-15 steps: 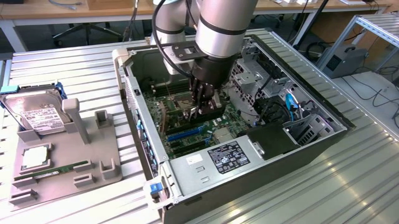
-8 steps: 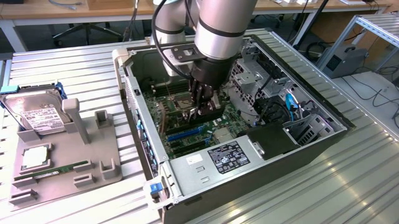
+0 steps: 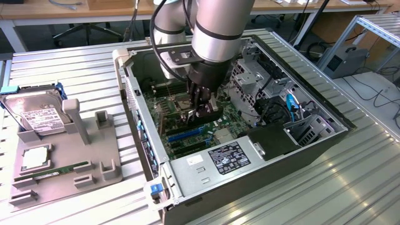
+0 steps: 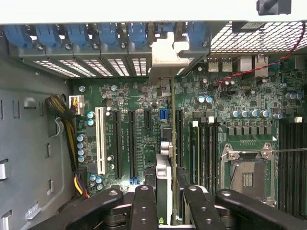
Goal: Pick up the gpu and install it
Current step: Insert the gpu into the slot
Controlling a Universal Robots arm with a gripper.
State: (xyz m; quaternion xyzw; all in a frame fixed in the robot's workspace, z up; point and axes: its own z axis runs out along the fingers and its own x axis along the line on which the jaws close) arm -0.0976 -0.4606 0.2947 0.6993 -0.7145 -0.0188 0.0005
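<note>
My gripper (image 3: 200, 110) reaches down inside the open computer case (image 3: 206, 176), low over the green motherboard (image 3: 216, 136). In the wrist view the gpu (image 4: 165, 148) appears edge-on as a thin dark card standing upright between my black fingers (image 4: 144, 203). My gripper (image 4: 165, 206) is shut on it. The card's pale metal bracket (image 4: 165, 60) lies against the rear slot wall among the blue clips (image 4: 79, 33). It stands in line with the long black slots (image 4: 132, 141) of the motherboard (image 4: 144, 98). Whether its edge sits in a slot I cannot tell.
Left of the case in the exterior view, a grey fixture (image 3: 93, 166) holds a hard drive (image 3: 37, 117), a processor (image 3: 36, 158) and a RAM stick (image 3: 59, 169). Inside the case, drive cages (image 3: 253, 79), cables (image 3: 291, 105) and the empty CPU socket (image 4: 247, 175) crowd the arm.
</note>
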